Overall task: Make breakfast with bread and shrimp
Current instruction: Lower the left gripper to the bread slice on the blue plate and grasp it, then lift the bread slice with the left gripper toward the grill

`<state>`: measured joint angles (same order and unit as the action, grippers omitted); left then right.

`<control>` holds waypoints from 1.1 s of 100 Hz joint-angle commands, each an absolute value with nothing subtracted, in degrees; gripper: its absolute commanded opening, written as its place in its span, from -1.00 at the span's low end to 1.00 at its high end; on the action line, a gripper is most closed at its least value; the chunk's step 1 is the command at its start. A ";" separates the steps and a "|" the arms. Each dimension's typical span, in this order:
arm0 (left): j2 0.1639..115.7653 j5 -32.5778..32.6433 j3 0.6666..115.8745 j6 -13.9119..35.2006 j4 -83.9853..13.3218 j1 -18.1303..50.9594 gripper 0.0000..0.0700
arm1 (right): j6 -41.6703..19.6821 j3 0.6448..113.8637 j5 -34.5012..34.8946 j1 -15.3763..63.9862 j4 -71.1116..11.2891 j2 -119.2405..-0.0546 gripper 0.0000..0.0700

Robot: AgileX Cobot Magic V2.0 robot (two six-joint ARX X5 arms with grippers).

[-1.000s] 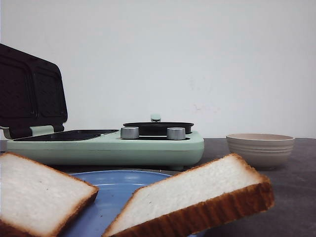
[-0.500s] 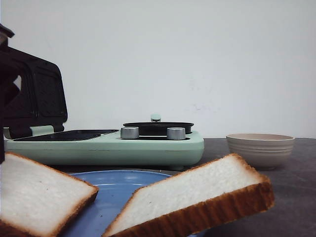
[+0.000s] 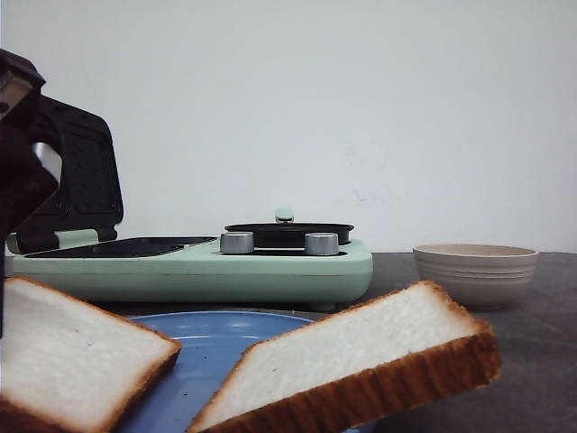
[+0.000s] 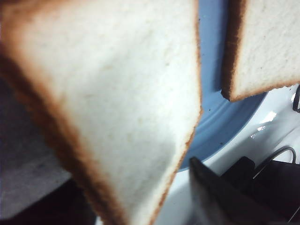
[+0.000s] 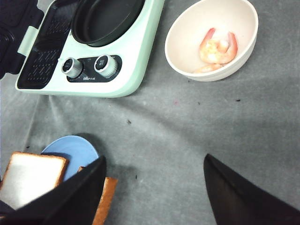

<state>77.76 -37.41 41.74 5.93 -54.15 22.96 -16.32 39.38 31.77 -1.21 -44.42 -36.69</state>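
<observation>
At the far left of the front view, the left arm's dark fingers point(image 3: 22, 153) hang above the left bread slice point(image 3: 68, 356), in front of the raised lid point(image 3: 86, 171) of the mint-green cooker point(image 3: 270, 266); I cannot tell whether they are open or closed. Below them, that slice lies on a blue plate point(image 3: 212, 347), and the second bread slice point(image 3: 361, 361) leans on the plate's right side, apart from the first. Farther right, a beige bowl point(image 3: 475, 271) stands on the grey worktop point(image 3: 541, 361), well apart from those fingers. From the right wrist, the right arm's fingers point(image 5: 154, 192) are spread wide with nothing between them, high over bare worktop. Beyond their tips, the bowl holds the pink-orange shrimp point(image 5: 217, 50), beside the cooker's round black pan point(image 5: 108, 18) and two knobs point(image 5: 86, 66).
</observation>
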 commanded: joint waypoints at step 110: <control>67.13 -31.88 42.70 8.69 -53.87 23.16 -0.99 | -15.40 39.86 31.97 -1.19 -44.86 -36.97 0.17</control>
<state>67.61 -32.71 41.74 8.12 -54.04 23.00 -16.27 39.38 31.77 -1.21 -45.04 -36.69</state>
